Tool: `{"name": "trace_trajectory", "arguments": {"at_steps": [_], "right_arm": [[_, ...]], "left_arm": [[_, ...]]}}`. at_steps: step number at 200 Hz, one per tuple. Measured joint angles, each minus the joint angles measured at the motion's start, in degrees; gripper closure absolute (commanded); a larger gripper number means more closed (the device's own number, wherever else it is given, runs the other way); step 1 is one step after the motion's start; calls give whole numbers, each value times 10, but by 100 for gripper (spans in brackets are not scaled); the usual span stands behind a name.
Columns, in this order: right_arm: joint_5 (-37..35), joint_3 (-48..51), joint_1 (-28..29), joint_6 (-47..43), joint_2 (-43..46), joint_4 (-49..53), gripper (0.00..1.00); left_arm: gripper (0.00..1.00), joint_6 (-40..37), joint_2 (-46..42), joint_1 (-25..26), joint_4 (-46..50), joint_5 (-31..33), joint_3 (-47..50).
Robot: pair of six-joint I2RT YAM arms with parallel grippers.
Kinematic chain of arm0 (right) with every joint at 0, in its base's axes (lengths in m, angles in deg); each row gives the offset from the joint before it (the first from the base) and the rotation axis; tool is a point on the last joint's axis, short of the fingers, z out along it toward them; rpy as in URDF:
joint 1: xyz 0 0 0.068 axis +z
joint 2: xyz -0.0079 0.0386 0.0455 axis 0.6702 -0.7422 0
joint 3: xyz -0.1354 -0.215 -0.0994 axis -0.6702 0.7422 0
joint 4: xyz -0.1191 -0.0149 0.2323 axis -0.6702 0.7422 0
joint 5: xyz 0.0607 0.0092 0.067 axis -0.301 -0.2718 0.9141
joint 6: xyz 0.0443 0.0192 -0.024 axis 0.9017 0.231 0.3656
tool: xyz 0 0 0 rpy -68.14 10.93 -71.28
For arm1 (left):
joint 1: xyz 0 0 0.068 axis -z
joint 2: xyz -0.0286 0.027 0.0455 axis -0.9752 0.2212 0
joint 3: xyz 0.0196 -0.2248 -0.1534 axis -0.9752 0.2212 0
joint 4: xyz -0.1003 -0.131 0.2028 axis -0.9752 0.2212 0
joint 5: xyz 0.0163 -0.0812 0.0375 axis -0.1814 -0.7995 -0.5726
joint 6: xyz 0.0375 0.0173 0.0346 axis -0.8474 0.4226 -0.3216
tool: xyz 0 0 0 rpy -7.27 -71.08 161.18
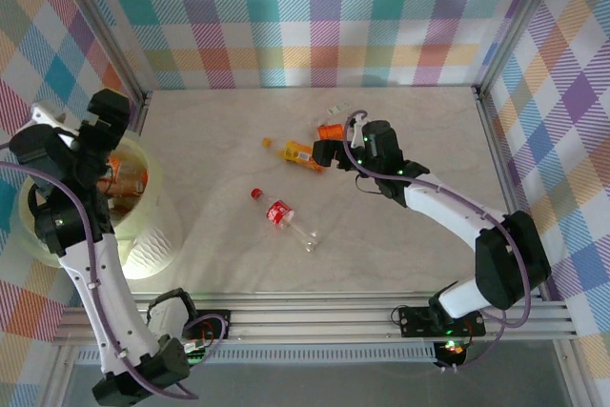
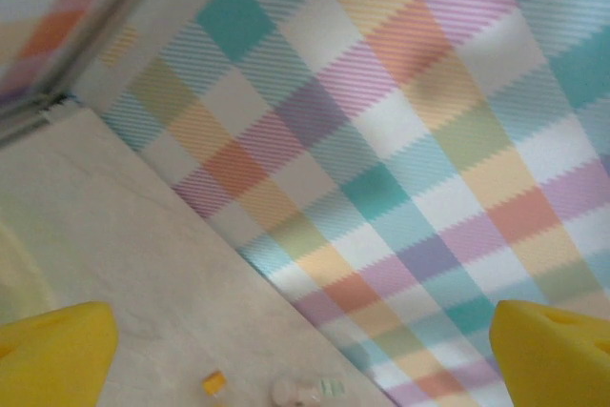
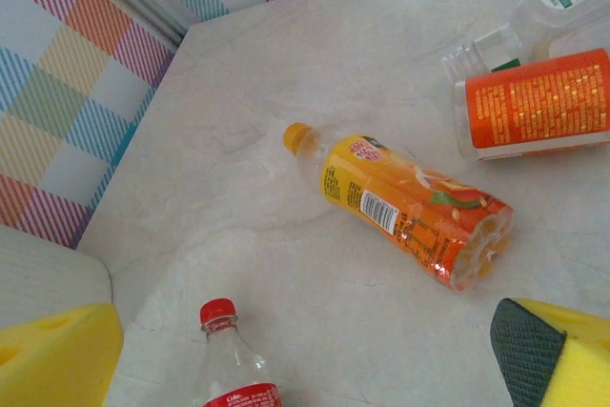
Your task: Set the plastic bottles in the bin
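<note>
Now | left fingers [image 2: 57,355] wide by bin [image 1: 157,245] | right fingers [image 3: 57,359] wide by bottle [image 3: 410,212]

Marbled tabletop [image 1: 219,140], pastel plaid walls [image 1: 315,16], aluminium rail [image 1: 315,316] along near edge

The table [image 1: 400,226] was a smooth, matt, marble-patterned sheet. The orange-labelled bottle [image 3: 410,207] and the red-capped bottle [image 3: 229,369] were clear glossy plastic with printed film labels. The bin [image 1: 157,240] was pale plastic with faintly textured sides. The front rail [image 1: 315,316] looked like brushed metal. The finger pads [image 3: 57,355] looked like matt yellow foam, 1 with a dark rough face.
</note>
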State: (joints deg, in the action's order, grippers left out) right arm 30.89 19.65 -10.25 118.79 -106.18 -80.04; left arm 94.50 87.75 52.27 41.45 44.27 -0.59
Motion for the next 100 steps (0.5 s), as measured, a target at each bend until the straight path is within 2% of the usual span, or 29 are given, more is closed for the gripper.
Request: {"name": "trace_trajectory", "arguments": {"at_steps": [66, 100], "right_arm": [[75, 19, 3, 1, -5, 4, 0], [92, 43, 37, -18, -5, 24, 0]], "left_arm": [[0, -3, 13, 173, -25, 60, 28], [0, -27, 48, 278, -26, 103, 29]]}}
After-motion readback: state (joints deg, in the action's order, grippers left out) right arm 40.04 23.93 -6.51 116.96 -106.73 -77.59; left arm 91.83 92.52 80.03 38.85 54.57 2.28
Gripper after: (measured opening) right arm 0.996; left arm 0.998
